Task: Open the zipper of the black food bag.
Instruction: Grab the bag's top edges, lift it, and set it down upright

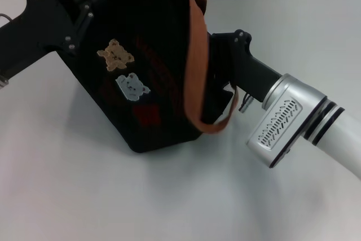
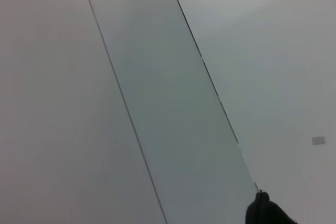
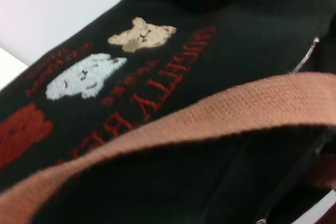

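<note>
The black food bag [image 1: 152, 55] stands tilted on the white table, its side with the tan bear patch [image 1: 115, 55] and grey bear patch [image 1: 131, 87] facing me. One orange-brown handle [image 1: 197, 55] drapes over its right side. My left gripper [image 1: 79, 7] holds the bag's upper left edge. My right gripper [image 1: 225, 55] sits against the bag's right side, partly behind the handle. The zipper is hidden in the head view. In the right wrist view a thin silver metal piece [image 3: 308, 56] shows near the bag's edge; I cannot tell which zipper it belongs to.
The white table [image 1: 84, 184] spreads in front of and beside the bag. Grey wall panels [image 2: 157, 103] fill the left wrist view, with a small black shape [image 2: 265, 211] at its edge. My right arm's silver wrist [image 1: 285, 119] lies low over the table at right.
</note>
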{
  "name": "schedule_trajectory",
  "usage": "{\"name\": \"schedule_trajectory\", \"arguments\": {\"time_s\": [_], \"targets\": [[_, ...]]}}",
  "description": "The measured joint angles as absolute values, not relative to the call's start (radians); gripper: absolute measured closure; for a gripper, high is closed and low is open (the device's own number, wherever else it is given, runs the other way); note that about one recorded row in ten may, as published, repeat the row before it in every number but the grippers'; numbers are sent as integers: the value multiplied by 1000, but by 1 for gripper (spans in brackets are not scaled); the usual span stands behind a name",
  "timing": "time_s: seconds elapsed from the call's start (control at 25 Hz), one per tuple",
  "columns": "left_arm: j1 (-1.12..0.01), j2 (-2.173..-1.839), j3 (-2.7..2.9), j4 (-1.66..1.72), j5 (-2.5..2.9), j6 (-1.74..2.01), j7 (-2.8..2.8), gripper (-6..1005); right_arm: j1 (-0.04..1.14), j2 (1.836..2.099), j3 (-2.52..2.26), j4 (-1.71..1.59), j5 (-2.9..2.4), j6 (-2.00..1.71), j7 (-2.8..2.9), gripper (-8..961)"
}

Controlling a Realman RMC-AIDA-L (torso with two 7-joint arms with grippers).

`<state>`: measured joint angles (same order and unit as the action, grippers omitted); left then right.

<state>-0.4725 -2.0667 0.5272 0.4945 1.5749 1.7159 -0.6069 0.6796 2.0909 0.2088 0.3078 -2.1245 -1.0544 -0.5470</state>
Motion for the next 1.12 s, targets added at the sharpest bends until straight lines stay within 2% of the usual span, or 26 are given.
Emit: {"name": "schedule_trajectory", "arguments": {"time_s": [1.12], "targets": [[-449, -2070, 511, 465, 1450, 1645, -658, 935, 609, 2087, 214, 275, -2147, -1165, -550, 958]]}}
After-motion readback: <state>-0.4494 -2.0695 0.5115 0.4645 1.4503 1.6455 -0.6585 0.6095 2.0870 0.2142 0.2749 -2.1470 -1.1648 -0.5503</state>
